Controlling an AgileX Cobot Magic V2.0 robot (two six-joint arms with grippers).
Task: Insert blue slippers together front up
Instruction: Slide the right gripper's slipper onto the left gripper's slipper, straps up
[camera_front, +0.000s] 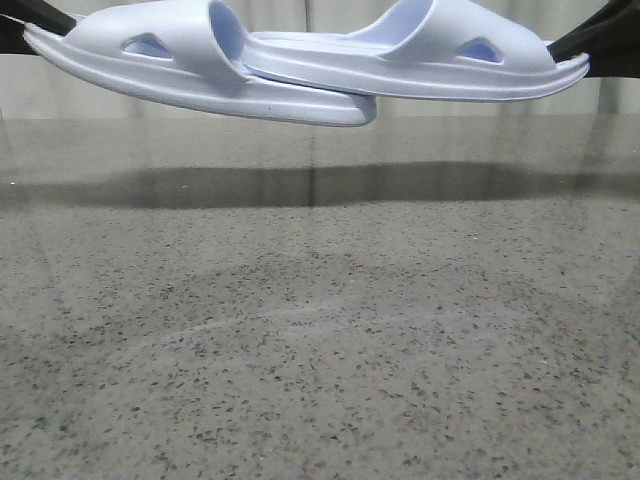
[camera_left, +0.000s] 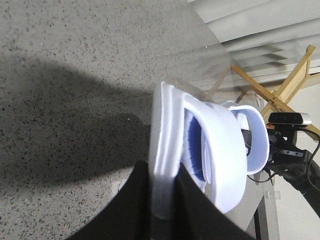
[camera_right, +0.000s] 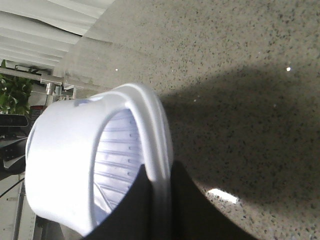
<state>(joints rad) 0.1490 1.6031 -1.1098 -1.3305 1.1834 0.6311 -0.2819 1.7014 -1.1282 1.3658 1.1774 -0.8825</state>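
No legible text or markings.

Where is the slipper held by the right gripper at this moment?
In the front view, the right slipper hangs above the speckled table, held at its outer end by the right gripper; its inner end overlaps the left slipper.

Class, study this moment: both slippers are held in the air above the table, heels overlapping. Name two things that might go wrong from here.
1. Each gripper pinches only the toe edge of its slipper: the left gripper on the left slipper, the right gripper on the right slipper. A push might twist one loose.
2. Both hang above the table; a slip probably means a drop.
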